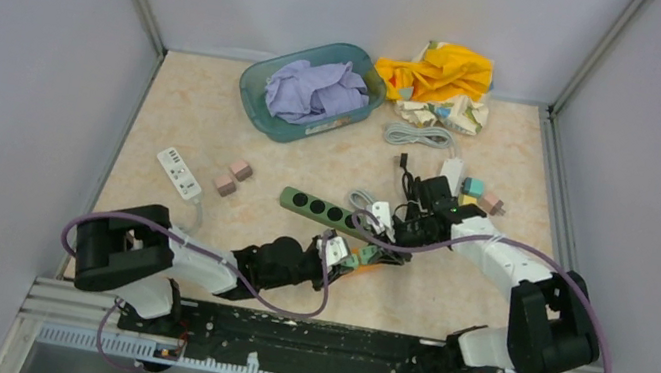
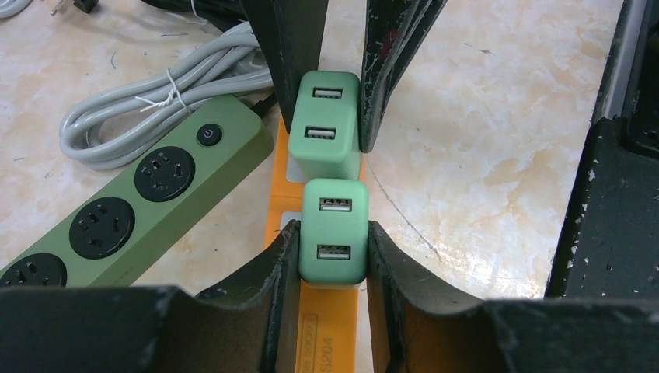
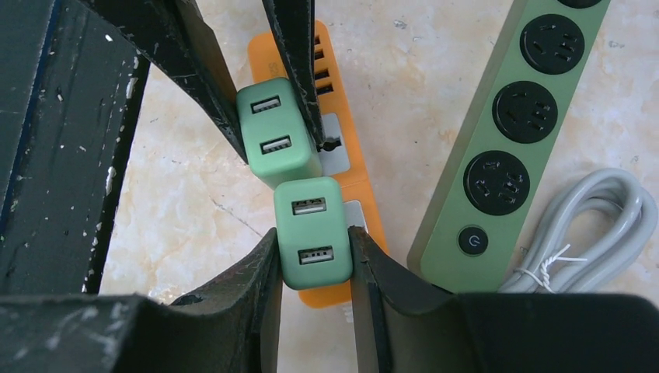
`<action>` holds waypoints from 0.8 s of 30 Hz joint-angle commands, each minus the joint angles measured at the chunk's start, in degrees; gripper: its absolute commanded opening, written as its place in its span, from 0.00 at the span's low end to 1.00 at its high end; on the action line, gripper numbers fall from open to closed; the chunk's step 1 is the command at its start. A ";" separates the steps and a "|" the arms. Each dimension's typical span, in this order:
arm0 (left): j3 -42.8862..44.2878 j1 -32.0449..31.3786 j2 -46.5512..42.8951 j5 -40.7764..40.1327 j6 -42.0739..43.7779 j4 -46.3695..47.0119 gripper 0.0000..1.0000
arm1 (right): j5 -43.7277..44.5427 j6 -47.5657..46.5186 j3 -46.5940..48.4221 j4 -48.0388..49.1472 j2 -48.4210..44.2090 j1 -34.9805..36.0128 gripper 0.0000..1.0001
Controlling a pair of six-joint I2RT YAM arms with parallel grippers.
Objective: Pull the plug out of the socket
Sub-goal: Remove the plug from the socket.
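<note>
An orange power strip [image 2: 329, 326] lies on the table with two pale green USB charger plugs in it, side by side. My left gripper [image 2: 332, 237] is shut on the near plug [image 2: 334, 203]. My right gripper [image 3: 313, 245] is shut on the other plug [image 3: 309, 203]. In the left wrist view the right gripper's fingers [image 2: 299, 47] clamp that second plug [image 2: 324, 124]. In the right wrist view the left gripper's fingers [image 3: 210, 70] clamp the first plug [image 3: 273, 134]. Both plugs sit down against the orange strip [image 3: 353, 148]. In the top view the two grippers meet at the strip [image 1: 365, 259].
A dark green power strip [image 1: 327, 212] lies just beside the orange one, with its coiled grey cable [image 2: 148, 109]. Farther off are a white power strip [image 1: 179, 171], two pink blocks [image 1: 233, 176], a teal basin of lilac cloth [image 1: 312, 92], a yellow cloth [image 1: 437, 71] and black adapters [image 1: 426, 195].
</note>
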 commanded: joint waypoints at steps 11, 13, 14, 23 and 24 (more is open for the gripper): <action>-1.26 0.44 2.44 1.20 -0.99 -2.80 0.01 | -15.57 -11.37 0.69 -5.19 -1.67 0.44 0.00; -1.19 0.41 2.57 1.25 -1.05 -2.86 0.01 | -15.46 -9.03 1.50 -4.58 -1.93 0.56 0.00; -1.20 0.43 2.56 1.16 -1.13 -2.86 0.01 | -14.94 -7.77 2.25 -4.83 -2.04 0.56 0.00; 0.21 0.42 0.45 0.88 -1.58 -5.61 0.09 | -11.57 -3.99 7.23 -9.22 -4.00 -3.00 0.00; 0.40 0.42 0.28 0.84 -1.60 -5.87 0.13 | -11.71 -3.23 7.11 -8.49 -4.32 -3.12 0.00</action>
